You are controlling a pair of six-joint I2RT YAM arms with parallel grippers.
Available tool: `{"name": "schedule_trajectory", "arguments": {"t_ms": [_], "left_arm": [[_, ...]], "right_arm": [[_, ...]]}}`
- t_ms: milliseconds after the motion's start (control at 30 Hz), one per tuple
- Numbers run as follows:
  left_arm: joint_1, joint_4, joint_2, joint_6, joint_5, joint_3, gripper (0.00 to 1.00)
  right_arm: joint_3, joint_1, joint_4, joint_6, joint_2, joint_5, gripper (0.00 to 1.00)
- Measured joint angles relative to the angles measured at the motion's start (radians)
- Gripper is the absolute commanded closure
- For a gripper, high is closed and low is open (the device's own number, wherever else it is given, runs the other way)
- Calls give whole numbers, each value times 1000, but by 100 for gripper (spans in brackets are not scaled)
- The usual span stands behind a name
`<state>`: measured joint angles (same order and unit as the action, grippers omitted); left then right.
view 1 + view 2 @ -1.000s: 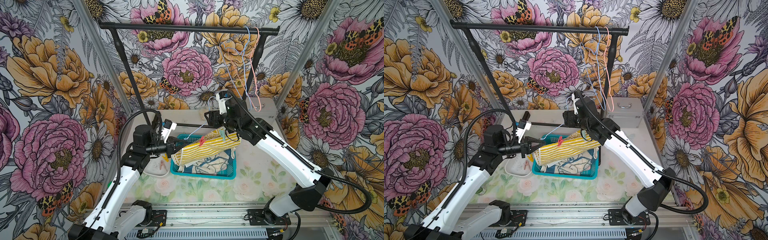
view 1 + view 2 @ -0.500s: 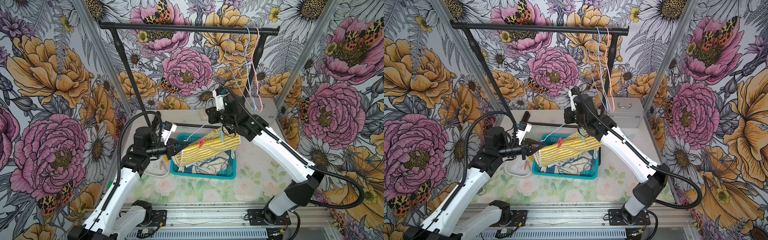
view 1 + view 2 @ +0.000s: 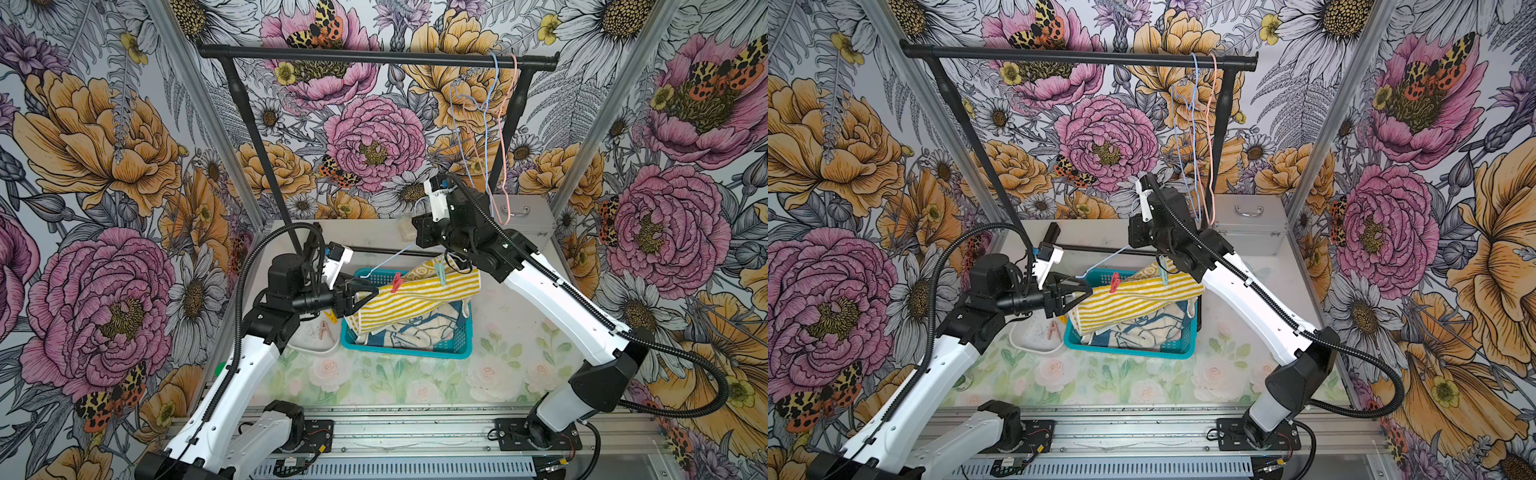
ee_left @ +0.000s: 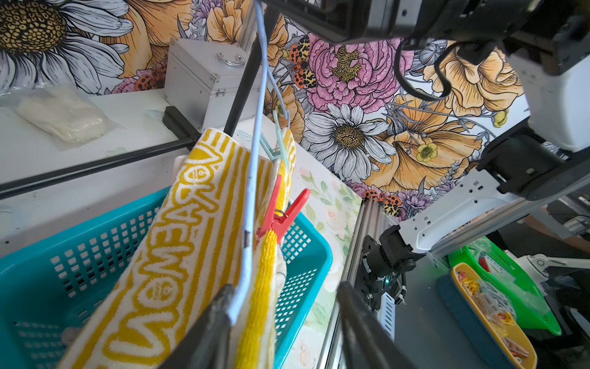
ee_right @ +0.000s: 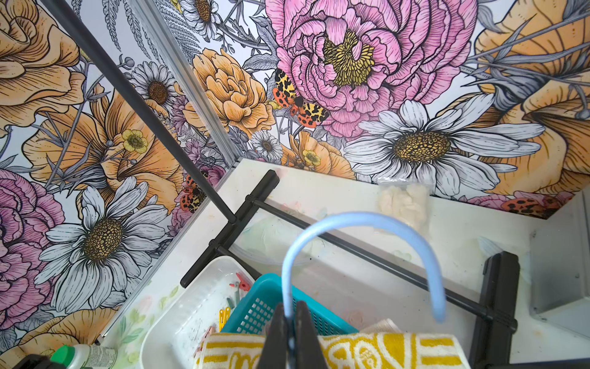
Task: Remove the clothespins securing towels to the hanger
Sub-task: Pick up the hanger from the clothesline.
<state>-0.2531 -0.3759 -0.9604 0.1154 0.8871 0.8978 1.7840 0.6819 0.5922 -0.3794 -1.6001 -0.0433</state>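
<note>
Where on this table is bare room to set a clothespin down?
Free: the floral mat between the teal plastic basket and the front aluminium rail, and right of the basket, before the silver metal case. Crowded: the basket, full of towels, and the white tray beside it, holding clothespins.

Two towels, two clipped clothespins, one basket

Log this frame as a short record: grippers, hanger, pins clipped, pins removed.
right gripper: shut on the blue hanger, by its hook
left gripper: open, at the hanger's other end
on hanger: striped towel
pins clipped on: red clothespin, mint clothespin
below: teal basket holding a cream-and-blue towel
loose pins: in the white tray beside the basket
</note>
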Motion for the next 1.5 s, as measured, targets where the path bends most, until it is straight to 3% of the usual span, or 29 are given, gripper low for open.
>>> {"name": "schedule_trajectory", "arguments": {"t_ms": [133,433,533,733,1133,1367,1500], "left_arm": [[0,-13,4,-7,-8,18,2],[19,-43,-11,-35,-12,157,1],[37,-60,-36,-60,-9,210,4],[69,-121,-120,-121,30,282,20],[24,-185,-192,-194,54,283,20],[-97,-191,-220,-238,-88,250,23],[-131,-198,-238,-269,-200,237,31]], "right_arm": [[-15,0,-6,6,14,0,100],[-103,20,-30,19,69,-12,100],[-148,32,-46,22,89,-16,100],[-237,55,-71,21,137,-42,100],[-316,81,-120,21,172,-61,100],[-322,84,-132,13,183,-62,100],[-335,89,-135,5,195,-66,100]]}}
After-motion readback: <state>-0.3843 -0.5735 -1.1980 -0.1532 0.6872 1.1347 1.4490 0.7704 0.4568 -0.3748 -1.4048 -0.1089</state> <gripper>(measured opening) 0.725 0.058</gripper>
